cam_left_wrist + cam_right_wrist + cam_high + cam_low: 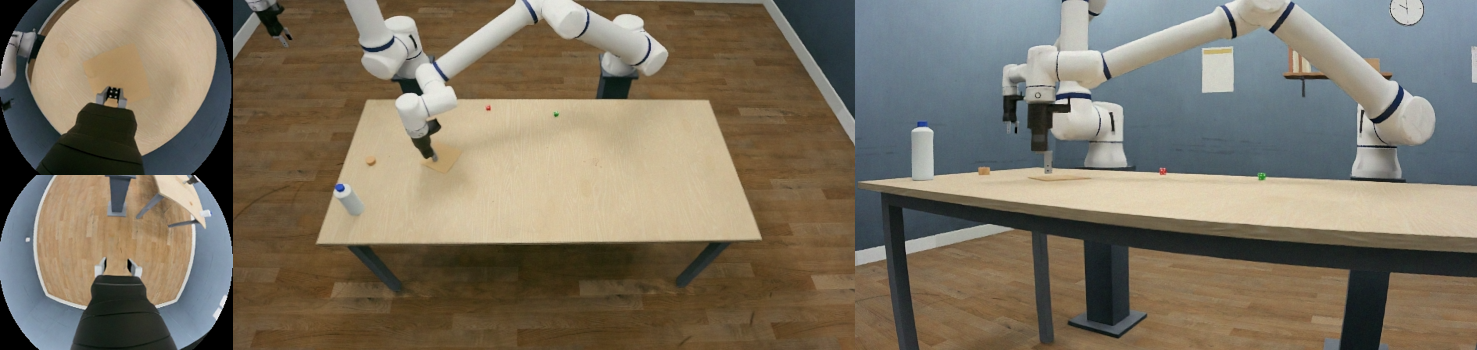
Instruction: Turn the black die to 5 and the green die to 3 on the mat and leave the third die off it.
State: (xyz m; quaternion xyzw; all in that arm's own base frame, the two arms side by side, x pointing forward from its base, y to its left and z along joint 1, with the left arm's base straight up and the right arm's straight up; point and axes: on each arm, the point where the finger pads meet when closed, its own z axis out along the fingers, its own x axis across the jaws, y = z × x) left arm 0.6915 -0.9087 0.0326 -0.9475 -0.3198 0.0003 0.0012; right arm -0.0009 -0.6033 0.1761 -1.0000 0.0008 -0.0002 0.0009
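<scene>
Black die (113,93) sits pinched in your left pincer (434,158) (1048,172) (114,91) over the mat (449,157) (1070,178) (121,70), left of centre from above. Your right pincer (287,41) (1012,129) (116,262) hangs spread, upper left.

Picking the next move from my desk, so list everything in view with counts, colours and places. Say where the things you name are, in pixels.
black die (113,93): one, black, white pips, between the left fingers
green die (556,114) (1262,176): one, green, off the mat
red die (488,108) (1163,171): one, red, off the mat
mat (448,156) (117,70): one, tan, under the left gripper
bottle (350,201) (923,154): one, white, blue cap, table corner
small block (371,160) (984,171): one, orange-tan, near the bottle
table (583,200) (1255,210): one, pale wood
clock (1406,9): one, white, wall
left gripper (434,158) (1048,170) (112,95): one, over mat
right gripper (286,40) (1012,129) (116,262): one, open, beyond table
</scene>
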